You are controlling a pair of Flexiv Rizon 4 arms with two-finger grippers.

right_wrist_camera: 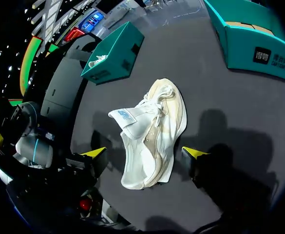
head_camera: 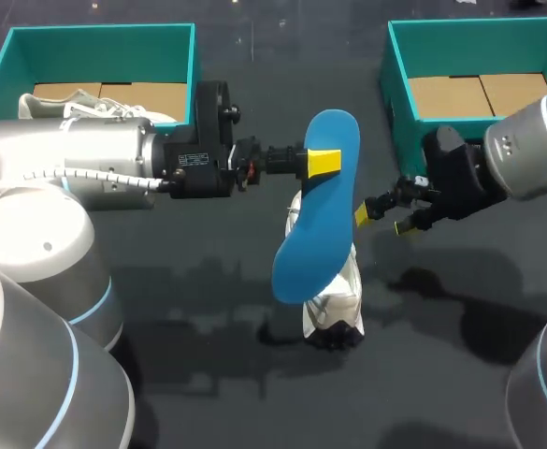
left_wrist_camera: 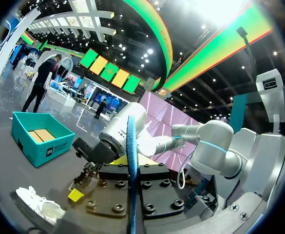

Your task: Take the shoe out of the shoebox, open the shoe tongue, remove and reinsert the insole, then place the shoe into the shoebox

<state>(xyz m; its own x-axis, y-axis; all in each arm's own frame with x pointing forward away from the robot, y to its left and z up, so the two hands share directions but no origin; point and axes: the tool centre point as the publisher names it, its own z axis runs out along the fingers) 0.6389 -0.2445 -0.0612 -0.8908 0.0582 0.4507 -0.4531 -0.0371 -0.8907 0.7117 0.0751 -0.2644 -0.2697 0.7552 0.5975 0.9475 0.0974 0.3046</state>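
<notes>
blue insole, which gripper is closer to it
Left. The left gripper is shut on the blue insole, holding it up over the shoe. The right gripper hangs open just beside the insole, not gripping it.

Matt blue insole [head_camera: 318,215], white cloth shoe [right_wrist_camera: 154,131], matt dark table [head_camera: 208,318]

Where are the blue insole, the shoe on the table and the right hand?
blue insole [head_camera: 315,220]: head view, middle of its face
shoe [right_wrist_camera: 157,123]: right wrist view, its laced upper
right hand [head_camera: 383,221]: head view, midway between its fingertips
</notes>
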